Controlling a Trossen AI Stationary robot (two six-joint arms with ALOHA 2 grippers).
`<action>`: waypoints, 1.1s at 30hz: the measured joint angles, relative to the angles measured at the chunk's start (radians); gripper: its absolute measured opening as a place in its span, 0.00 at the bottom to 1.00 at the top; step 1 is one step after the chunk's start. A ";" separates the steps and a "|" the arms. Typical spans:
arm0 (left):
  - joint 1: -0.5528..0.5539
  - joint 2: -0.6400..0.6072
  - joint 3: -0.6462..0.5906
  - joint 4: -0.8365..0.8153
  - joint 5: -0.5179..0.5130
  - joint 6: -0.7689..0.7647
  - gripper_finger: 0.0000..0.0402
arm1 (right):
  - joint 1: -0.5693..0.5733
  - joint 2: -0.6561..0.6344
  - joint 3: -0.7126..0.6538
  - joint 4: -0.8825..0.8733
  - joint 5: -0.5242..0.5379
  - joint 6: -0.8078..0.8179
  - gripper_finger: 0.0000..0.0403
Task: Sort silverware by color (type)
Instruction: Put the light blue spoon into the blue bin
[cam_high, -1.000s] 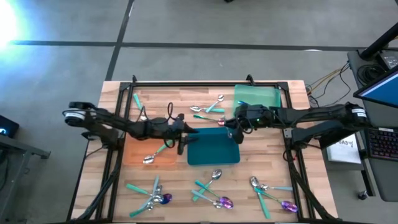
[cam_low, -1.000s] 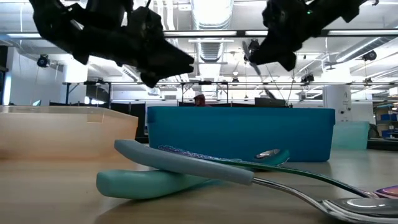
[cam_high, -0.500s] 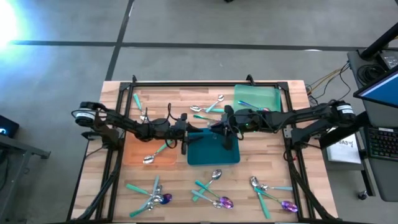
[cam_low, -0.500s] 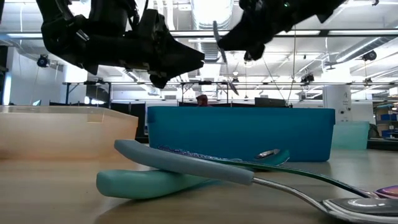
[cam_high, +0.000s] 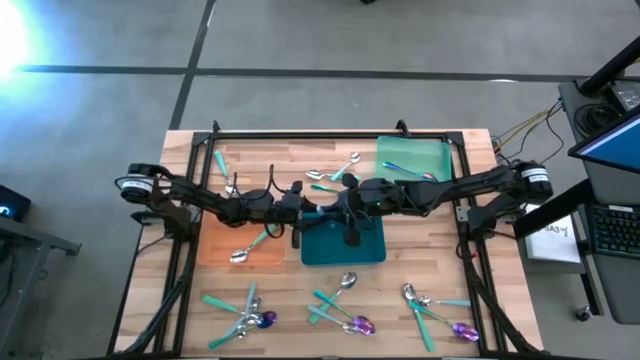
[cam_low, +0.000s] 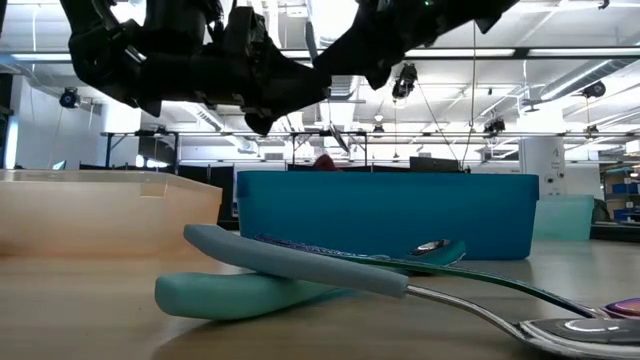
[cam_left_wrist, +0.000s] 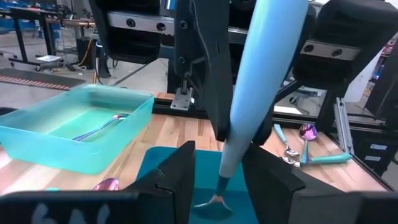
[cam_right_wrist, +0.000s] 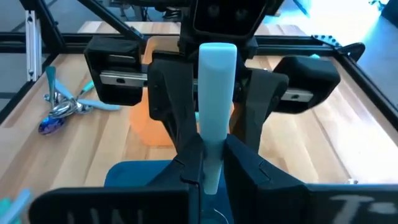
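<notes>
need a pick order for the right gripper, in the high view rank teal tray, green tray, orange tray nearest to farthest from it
From the right gripper in the high view:
1. Teal tray, directly beneath it, at the table's middle.
2. Green tray, behind it, toward the right arm's side.
3. Orange tray, on the left arm's side.

Pale teal utensil handle (cam_right_wrist: 214, 118), dark teal tray (cam_high: 325, 250), orange tray (cam_high: 215, 250), translucent green tray (cam_high: 412, 153)

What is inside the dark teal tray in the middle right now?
Little shows inside the dark teal tray. The right gripper hangs over it, clamping a teal-handled utensil whose head points into the tray. The arms cover its upper edge, so that part cannot be checked.
</notes>
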 joint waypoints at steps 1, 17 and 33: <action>0.000 0.000 0.000 0.000 0.004 -0.001 0.28 | 0.000 0.000 0.003 0.000 0.000 -0.007 0.07; 0.001 0.000 0.076 -0.096 0.013 0.009 0.05 | -0.001 -0.009 0.006 -0.044 0.001 0.011 0.07; 0.002 -0.001 0.281 -0.623 0.014 -0.047 0.05 | -0.003 -0.076 0.165 -0.756 0.003 0.209 0.42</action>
